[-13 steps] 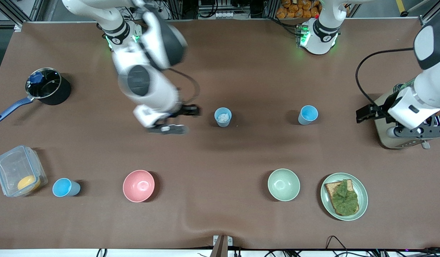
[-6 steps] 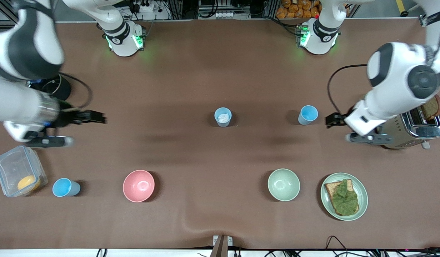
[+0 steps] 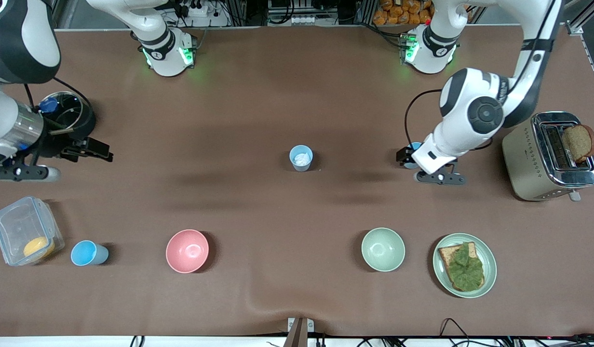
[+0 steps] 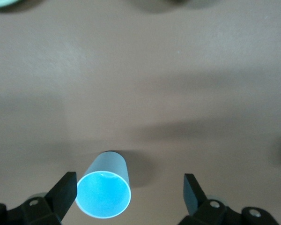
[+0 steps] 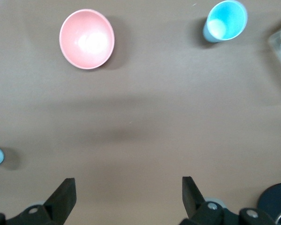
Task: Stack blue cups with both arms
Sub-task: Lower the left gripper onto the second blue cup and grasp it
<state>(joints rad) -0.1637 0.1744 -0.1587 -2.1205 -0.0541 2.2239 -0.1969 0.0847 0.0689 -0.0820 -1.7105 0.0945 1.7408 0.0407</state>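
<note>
**Left gripper poised over one blue cup, right gripper up by the saucepan**

Nearest the front camera, a row runs along the brown table (image 3: 297, 72): a clear plastic lidded container holding something orange (image 3: 26, 236) at the right arm's end, a light-blue plastic tumbler (image 3: 87, 253) just beside it, a pink round bowl (image 3: 187, 250), a pale green round bowl (image 3: 383, 249), and a pale green plate carrying a slice of toast topped with lettuce (image 3: 464, 265) toward the left arm's end.

Farther from the camera, at mid-table, stands a second light-blue tumbler with a white patch on its inside bottom (image 3: 301, 157), upright and alone. Toward the left arm's end at the same depth, a third light-blue tapered tumbler (image 4: 105, 191) stands upright, mostly hidden in the front view by the left gripper (image 4: 130, 192) over it. In the left wrist view its fingers are spread wide, with the cup between them, close to one finger; nothing is held. A silver toaster with a brown bread slice sticking out of it (image 3: 550, 154) stands near this arm's end.

The right gripper (image 5: 129, 194) is over the table at the right arm's end, beside a black saucepan with a blue handle (image 3: 65, 115), its fingers parted wide and holding nothing.
</note>
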